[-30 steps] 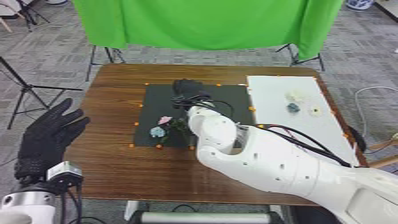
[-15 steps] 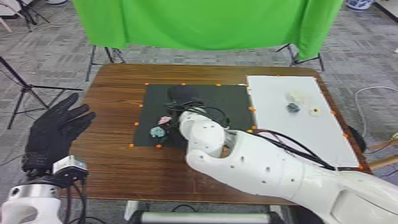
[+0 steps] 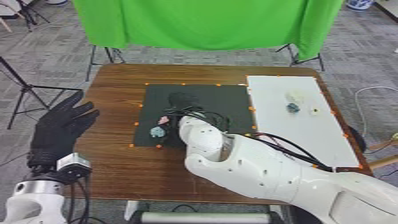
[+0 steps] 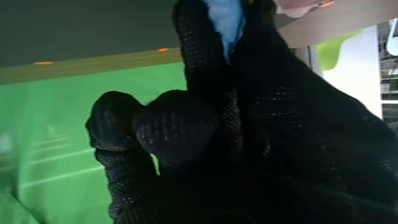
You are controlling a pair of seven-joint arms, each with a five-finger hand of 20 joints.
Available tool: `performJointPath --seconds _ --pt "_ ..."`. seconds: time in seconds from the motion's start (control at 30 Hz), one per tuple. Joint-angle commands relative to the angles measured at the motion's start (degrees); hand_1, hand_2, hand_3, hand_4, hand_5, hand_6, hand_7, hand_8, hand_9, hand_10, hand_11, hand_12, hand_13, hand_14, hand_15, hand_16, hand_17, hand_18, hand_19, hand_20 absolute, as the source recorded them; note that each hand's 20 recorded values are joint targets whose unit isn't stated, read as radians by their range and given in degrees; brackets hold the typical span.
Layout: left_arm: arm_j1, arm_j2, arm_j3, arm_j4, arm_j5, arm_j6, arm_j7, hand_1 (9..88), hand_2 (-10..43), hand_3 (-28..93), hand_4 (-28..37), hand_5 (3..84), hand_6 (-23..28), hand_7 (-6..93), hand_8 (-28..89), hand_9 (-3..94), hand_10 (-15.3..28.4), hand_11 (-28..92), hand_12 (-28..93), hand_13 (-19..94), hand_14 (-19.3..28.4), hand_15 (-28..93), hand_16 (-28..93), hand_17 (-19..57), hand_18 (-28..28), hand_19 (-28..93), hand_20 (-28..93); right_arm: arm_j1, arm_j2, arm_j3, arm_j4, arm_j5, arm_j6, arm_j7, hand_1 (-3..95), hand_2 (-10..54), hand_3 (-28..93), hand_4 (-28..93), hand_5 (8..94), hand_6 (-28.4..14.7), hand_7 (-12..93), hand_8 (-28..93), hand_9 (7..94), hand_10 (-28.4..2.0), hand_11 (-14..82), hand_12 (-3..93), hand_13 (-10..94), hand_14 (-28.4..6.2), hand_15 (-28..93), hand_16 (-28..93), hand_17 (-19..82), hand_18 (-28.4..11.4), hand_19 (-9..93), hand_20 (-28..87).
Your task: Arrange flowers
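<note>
The curled right hand pinches a blue flower, likely light and easily crushed, best gripped by its stem.

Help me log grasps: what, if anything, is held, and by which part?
The left hand is open and holds nothing. Something blue shows against the right hand, but whether it is held, and by which part, cannot be told.

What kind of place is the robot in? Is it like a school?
Probably a robot lab: a green cloth hangs behind the table, a black tripod stands to its left, and orange markers edge the dark mat.
</note>
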Motion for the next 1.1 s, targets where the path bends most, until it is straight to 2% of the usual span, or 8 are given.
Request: performJointPath --seconds 0.03,0.17,0.4,0.47,0.57,0.9,0.97,1.1 --pt "-0.35 0.27 0.23 0.32 0.45 -0.83 -0.87 25.2 5.4 82 -18.1 38.7 10.4 13.1 -10 36.6 20.3 27 9 27 27.0 49 -10 -8.5 24.2 60 -5 1.26 -0.93 -0.15 0.06 -1.17 -2.81 1.58 49.1 -9.5 83 -28 75.6 -2.5 32 -1 90.2 -8.6 14.3 35.2 82 -4.9 75 19 43 -25.6 93 52" --pt "-0.13 0.15 0.10 0.30 0.49 -0.97 -0.88 25.2 5.5 82 -18.1 38.7 10.4 13.1 -10 36.6 20.4 27 9 27 27.1 49 -10 -8.5 24.1 60 -5 0.73 -0.98 0.42 0.01 -1.37 -4.80 1.78 47.9 -9.5 82 -28 73.0 -3.4 32 -2 87.3 -9.1 16.8 35.4 80 -5.7 77 18 41 -25.4 93 52" --pt "-0.73 0.04 0.18 0.52 0.69 -1.53 -1.40 25.2 5.3 82 -17.9 38.7 10.4 13.1 -9 36.6 20.3 27 9 27 27.1 50 -10 -8.5 24.1 60 -5 0.38 -1.14 1.03 0.24 -0.69 -6.88 2.77 45.1 -9.5 82 -28 68.4 -4.2 28 -4 78.4 -10.9 27.7 31.2 75 -7.7 81 16 40 -25.1 93 53" --pt "-0.65 0.07 0.23 0.49 0.59 -1.26 -1.47 25.3 5.3 82 -17.9 38.8 10.4 13.1 -9 36.6 20.3 27 9 27 27.1 50 -10 -8.5 24.1 60 -5 -0.03 -1.19 1.52 0.21 -1.20 -7.17 2.55 43.9 -9.5 83 -28 67.2 -4.0 27 -8 75.8 -12.0 31.9 28.4 74 -8.0 82 15 39 -25.1 93 53" --pt "-0.75 0.02 0.17 0.51 0.73 -1.61 -1.93 25.3 5.2 82 -18.0 38.8 10.4 13.1 -9 36.6 20.2 27 9 27 27.1 49 -10 -8.5 24.1 60 -5 0.41 -1.08 1.03 0.08 -0.75 -6.63 3.04 41.6 -9.5 84 -28 66.3 -4.3 27 -16 72.5 -13.8 36.8 24.6 73 -8.7 83 15 39 -25.1 93 53" --pt "0.11 0.10 -0.15 0.10 0.75 -1.24 -2.26 25.3 5.2 82 -18.1 38.8 10.4 13.0 -9 36.6 20.3 27 9 27 27.1 50 -10 -8.5 24.1 60 -5 1.07 -0.82 1.35 -1.20 -1.61 -6.68 3.04 38.1 -9.5 88 -28 63.8 -5.9 25 -15 67.4 -17.4 43.7 18.7 71 -9.7 84 14 38 -25.3 93 53" --pt "0.11 0.06 -0.24 0.05 0.79 -1.25 -2.60 25.3 5.3 82 -18.1 38.8 10.4 13.0 -9 36.6 20.3 27 9 27 27.1 50 -10 -8.5 24.1 60 -5 1.57 -0.58 1.38 -1.64 -0.47 -6.13 2.48 37.9 -9.5 88 -28 63.4 -6.3 25 -16 66.4 -17.7 44.5 17.6 70 -9.9 84 14 38 -25.4 93 53" --pt "0.39 0.04 -0.25 0.07 0.74 -1.14 -2.29 25.8 6.0 83 -18.0 38.8 10.3 13.2 -9 36.7 20.3 27 9 27 27.1 50 -10 -8.5 24.2 60 -5 1.97 -0.78 1.61 -1.86 -1.22 -5.79 1.91 38.5 -9.5 89 -28 62.6 -6.5 25 -16 65.1 -17.7 45.0 17.0 69 -10.0 85 14 38 -25.1 93 53"
